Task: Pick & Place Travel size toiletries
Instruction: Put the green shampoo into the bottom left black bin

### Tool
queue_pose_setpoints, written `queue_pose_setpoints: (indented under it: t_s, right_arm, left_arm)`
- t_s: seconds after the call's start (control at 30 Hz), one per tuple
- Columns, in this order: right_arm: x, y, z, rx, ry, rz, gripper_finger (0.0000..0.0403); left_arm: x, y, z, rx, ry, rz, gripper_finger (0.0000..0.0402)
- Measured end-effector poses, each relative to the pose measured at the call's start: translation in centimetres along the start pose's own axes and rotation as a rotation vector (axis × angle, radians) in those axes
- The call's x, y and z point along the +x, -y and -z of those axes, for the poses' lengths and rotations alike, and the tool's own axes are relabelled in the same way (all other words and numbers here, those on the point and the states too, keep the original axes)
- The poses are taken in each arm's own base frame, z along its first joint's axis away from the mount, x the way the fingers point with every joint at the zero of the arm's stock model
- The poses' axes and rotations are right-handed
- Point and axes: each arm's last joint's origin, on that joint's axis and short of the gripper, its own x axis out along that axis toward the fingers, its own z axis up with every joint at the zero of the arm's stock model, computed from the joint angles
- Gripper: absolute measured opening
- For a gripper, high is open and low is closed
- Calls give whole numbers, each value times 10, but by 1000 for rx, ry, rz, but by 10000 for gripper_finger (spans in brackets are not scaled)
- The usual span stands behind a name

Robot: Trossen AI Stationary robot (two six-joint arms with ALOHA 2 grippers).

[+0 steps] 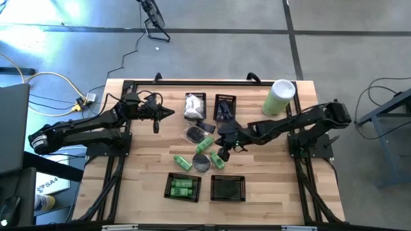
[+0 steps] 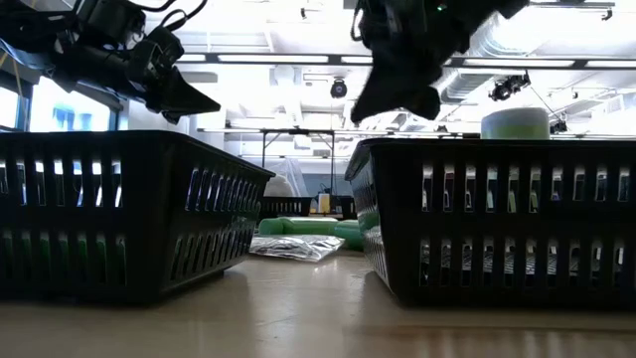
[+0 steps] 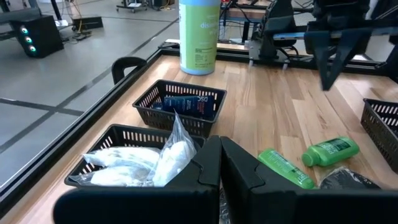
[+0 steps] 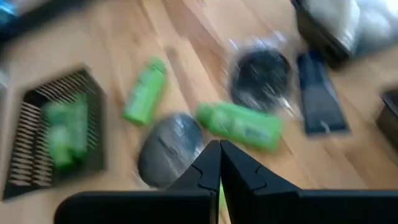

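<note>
Loose toiletries lie mid-frame on the bench (image 1: 270, 160): green bottle (image 1: 204, 144), grey disc (image 1: 201, 163). Right gripper (image 1: 223, 154) hovers above them, fingers pressed together, empty; left gripper (image 1: 168, 113) likewise at upper left. The bottle looks light, stiff and slippery; grasp across its middle.

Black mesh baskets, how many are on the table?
4. Near the tall cylinder: white-packet basket and dark-blue-item basket. At the opposite edge: green-bottle basket and a seemingly empty basket.
</note>
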Motion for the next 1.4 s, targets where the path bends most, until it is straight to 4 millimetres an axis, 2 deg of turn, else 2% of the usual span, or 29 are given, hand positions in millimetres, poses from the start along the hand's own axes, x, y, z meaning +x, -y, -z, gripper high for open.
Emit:
queue_pose_setpoints:
  t_s: [0.23,0.43,0.67,0.83,1.0,1.23,1.4]
  right_arm:
    - [28,-20,-10,42,-149,91,2]
    - [52,-33,-9,88,-266,172,2]
    - [70,-39,-4,153,-314,228,2]
    - [71,-37,-5,167,-314,239,7]
    - [72,-34,-6,163,-322,240,52]
    - [96,-26,8,179,-369,291,152]
    - [104,-25,13,192,-375,308,183]
  left_arm:
    - [0,0,1,-4,-10,1,0]
    - [0,0,2,-9,-26,2,0]
    - [0,0,3,-10,-28,3,0]
    - [0,0,3,-11,-29,4,0]
    - [0,0,4,-17,-44,6,0]
    - [0,1,8,-30,-78,8,0]
    - [0,1,8,-28,-76,7,0]
